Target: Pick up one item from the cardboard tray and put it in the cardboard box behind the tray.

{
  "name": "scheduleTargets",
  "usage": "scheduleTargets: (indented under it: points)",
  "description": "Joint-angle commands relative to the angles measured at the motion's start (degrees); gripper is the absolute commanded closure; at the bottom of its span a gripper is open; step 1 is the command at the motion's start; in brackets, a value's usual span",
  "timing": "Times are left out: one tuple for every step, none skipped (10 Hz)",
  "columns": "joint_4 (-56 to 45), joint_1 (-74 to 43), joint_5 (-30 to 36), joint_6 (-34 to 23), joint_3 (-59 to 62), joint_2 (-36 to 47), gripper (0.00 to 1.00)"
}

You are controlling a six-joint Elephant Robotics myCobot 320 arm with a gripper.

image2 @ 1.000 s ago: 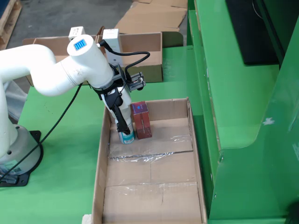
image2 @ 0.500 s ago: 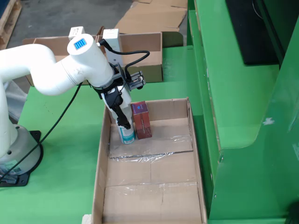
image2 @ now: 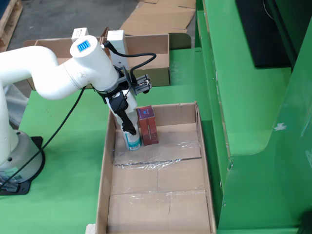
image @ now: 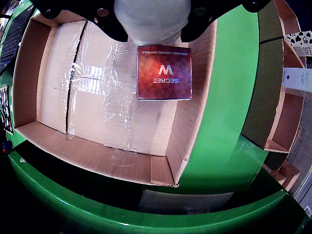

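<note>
The gripper (image2: pixel 127 130) is down inside the cardboard tray (image2: pixel 202 146) at its far end, fingers pointing straight down around a white bottle (image2: pixel 132 141) with a teal label. From the fixed view one dark finger (image2: pixel 126 122) runs down the bottle's near face, so the claw looks narrowed onto it, holding the upper part of the bottle; the second finger is hidden behind, so the grip is a judgement, not a certainty. In the wrist view the bottle's pale top (image: pixel 152 19) fills the space right under the camera, between the black gripper bodies.

Measured from the red carton (image2: pixel 147 125): the bottle stands just beside it on its left in the fixed view, upright, nearly touching. The carton stands upright too, lettered top face up to the wrist camera (image: pixel 164 72), close to the tray's far wall.

What matters now: the bottle's long axis is vertical and lines up with the fingers, directly below the wrist, so the way out is straight up. The cardboard box (image2: pixel 146 53) sits beyond the carton, past the tray's far wall, open side up, with white packs standing at its back. The lift must clear that wall and not drag the carton along
</note>
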Motion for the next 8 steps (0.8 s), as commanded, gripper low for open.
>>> scheduleTargets:
  points:
    - [0.58,-0.28,-0.22,-0.3,1.92,1.14,1.0]
    - [0.58,-0.28,-0.22,-0.3,1.92,1.14,1.0]
    - [0.58,-0.28,-0.22,-0.3,1.92,1.14,1.0]
    - [0.58,-0.28,-0.22,-0.3,1.92,1.14,1.0]
    - [0.58,-0.28,-0.22,-0.3,1.92,1.14,1.0]
    - [0.58,-0.28,-0.22,-0.3,1.92,1.14,1.0]
    - [-2.82,-0.56,1.01,-1.1,5.11,1.68,1.0]
    - [-2.82,-0.56,1.01,-1.1,5.11,1.68,1.0]
